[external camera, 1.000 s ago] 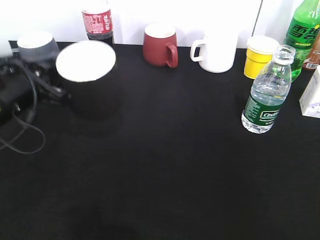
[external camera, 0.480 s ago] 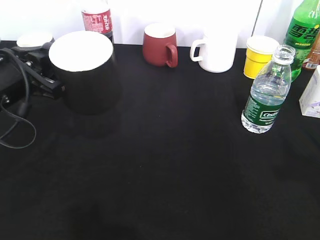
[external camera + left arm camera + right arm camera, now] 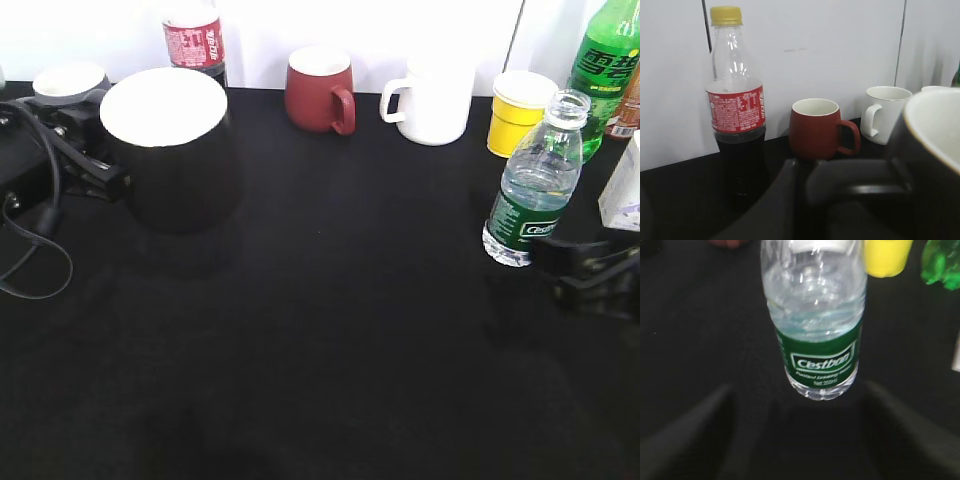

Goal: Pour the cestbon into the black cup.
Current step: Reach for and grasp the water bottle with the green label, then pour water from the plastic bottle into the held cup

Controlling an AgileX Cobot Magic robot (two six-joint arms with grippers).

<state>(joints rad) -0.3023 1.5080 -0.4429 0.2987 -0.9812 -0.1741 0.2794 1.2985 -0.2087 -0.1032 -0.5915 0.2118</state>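
The left tool (image 3: pixel 100 178) pinches the cup (image 3: pixel 175 150) by its handle, holding it upright at the left to receive water. The cestbon (image 3: pixel 533 182) stands uncapped on the surface (image 3: pixel 330 330) at the right — the right tool (image 3: pixel 590 268), jaws spread, sits just beside its base, lined up to grasp it.

Right gripper (image 3: pixel 548 252) entered from right, now just beside cestbon (image 3: pixel 533 182); black cup (image 3: pixel 172 150) shifted slightly.
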